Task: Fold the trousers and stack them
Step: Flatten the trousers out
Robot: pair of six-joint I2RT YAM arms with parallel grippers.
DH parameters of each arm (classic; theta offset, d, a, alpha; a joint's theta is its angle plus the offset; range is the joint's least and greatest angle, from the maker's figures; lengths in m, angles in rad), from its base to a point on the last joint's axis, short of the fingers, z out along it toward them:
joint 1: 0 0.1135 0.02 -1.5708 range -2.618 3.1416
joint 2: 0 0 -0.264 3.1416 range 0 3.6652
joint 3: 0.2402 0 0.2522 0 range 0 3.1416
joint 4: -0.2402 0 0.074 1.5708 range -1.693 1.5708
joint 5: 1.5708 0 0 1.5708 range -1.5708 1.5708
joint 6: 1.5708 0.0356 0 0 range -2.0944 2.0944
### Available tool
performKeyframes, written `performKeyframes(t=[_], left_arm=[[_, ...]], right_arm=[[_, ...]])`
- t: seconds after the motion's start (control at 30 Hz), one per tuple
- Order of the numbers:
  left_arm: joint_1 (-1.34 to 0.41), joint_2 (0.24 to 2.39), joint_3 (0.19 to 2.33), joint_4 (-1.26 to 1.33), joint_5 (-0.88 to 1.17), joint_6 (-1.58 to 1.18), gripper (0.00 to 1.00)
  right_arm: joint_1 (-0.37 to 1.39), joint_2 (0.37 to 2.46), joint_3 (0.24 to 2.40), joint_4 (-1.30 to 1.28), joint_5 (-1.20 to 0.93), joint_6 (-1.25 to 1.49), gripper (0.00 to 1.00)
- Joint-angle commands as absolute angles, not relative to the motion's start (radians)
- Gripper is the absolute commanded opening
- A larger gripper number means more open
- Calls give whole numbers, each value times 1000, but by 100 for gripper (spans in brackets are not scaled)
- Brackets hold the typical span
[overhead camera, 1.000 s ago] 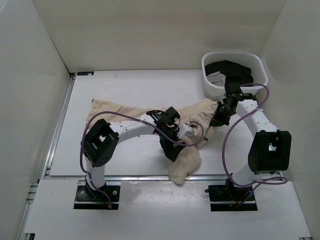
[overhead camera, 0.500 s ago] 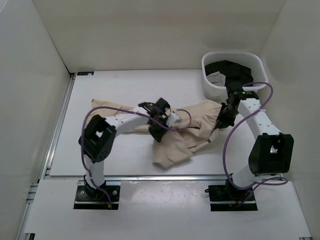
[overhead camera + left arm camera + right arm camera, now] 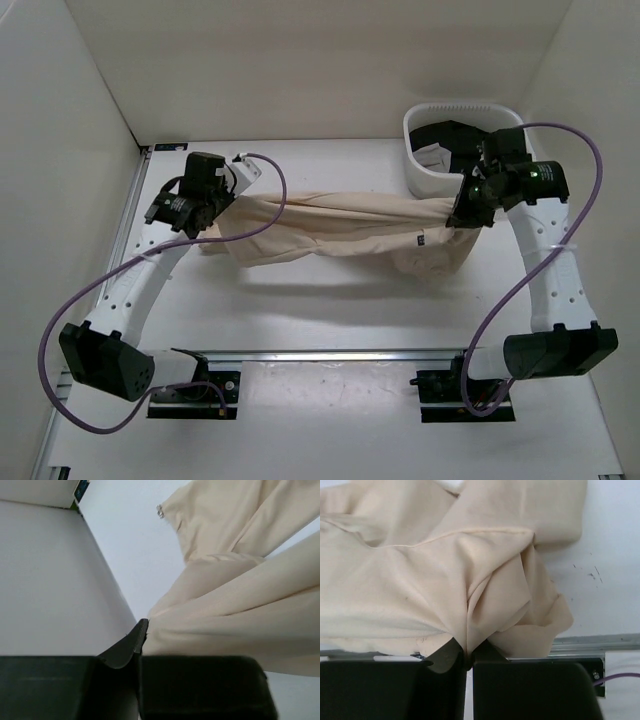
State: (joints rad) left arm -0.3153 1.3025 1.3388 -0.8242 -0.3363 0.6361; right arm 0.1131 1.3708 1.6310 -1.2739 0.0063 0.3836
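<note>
The beige trousers (image 3: 340,228) hang stretched in a long band between my two grippers, lifted above the white table (image 3: 300,300). My left gripper (image 3: 205,213) is shut on the trousers' left end, high at the left. My right gripper (image 3: 462,213) is shut on the right end, close to the basket. A small dark tag (image 3: 421,240) shows near the right end. In the left wrist view the cloth (image 3: 235,615) runs out from the closed fingertips (image 3: 141,635). In the right wrist view bunched folds (image 3: 470,575) are pinched at my gripper (image 3: 468,659).
A white basket (image 3: 415,172) at the back right holds black garments (image 3: 462,140) and a light grey one. White walls enclose the table on three sides. A metal rail (image 3: 330,355) runs along the near edge by the arm bases.
Both arms rose and spread apart. The left gripper closed on the trousers and carried its end far left; the crumpled heap is now pulled taut off the table.
</note>
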Motion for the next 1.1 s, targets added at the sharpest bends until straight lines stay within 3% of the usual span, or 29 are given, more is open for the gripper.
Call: performKeyframes(t=[0.0, 0.17, 0.3, 0.33, 0.4, 0.43, 0.47, 0.5, 0.57, 0.6, 0.63, 0.67, 0.7, 0.73, 0.83, 0.97, 1.07], left_arm=[[-216, 1264, 1325, -884, -627, 759, 14], [-207, 1243, 1373, -960, -627, 802, 14], [-166, 1252, 1212, -908, -546, 845, 14], [-154, 1291, 1185, -864, -525, 854, 14], [-121, 1366, 1166, -730, -514, 854, 19], [-108, 1481, 1204, -703, -514, 844, 23], [-89, 1550, 1260, -703, -502, 821, 27], [-71, 1621, 1337, -703, -502, 755, 32], [-26, 1794, 1587, -738, -538, 704, 40], [-17, 1828, 1656, -750, -566, 692, 44], [-3, 1847, 1752, -750, -566, 692, 53], [-3, 1847, 1775, -759, -566, 692, 79], [11, 1829, 1775, -759, -539, 716, 100], [23, 1809, 1757, -759, -523, 730, 100], [23, 1666, 1630, -759, -436, 796, 100], [23, 1447, 1227, -749, -422, 920, 100], [44, 1321, 1038, -749, -422, 948, 98]], right_arm=[[78, 1353, 1765, -1485, 133, 298, 0], [78, 1350, 1793, -1474, -102, 282, 0], [118, 1492, 1698, -1324, -325, 295, 3], [135, 1538, 1710, -1255, -349, 285, 14], [166, 1727, 1809, -1239, -322, 285, 22], [166, 1803, 1989, -1258, -301, 285, 29], [176, 1959, 2094, -1279, -246, 285, 51], [176, 2036, 2209, -1310, -220, 310, 62], [176, 2202, 2500, -1420, -207, 319, 71], [176, 2215, 2523, -1436, -224, 334, 74], [187, 2197, 2485, -1436, -236, 334, 77], [196, 2092, 2395, -1340, -209, 334, 83], [196, 2018, 2135, -1269, -183, 344, 85], [207, 1868, 2005, -1194, -163, 359, 87], [181, 1708, 1698, -1069, -118, 388, 88], [170, 1539, 1478, -1069, -44, 437, 85], [170, 1468, 1323, -1032, -83, 451, 84]])
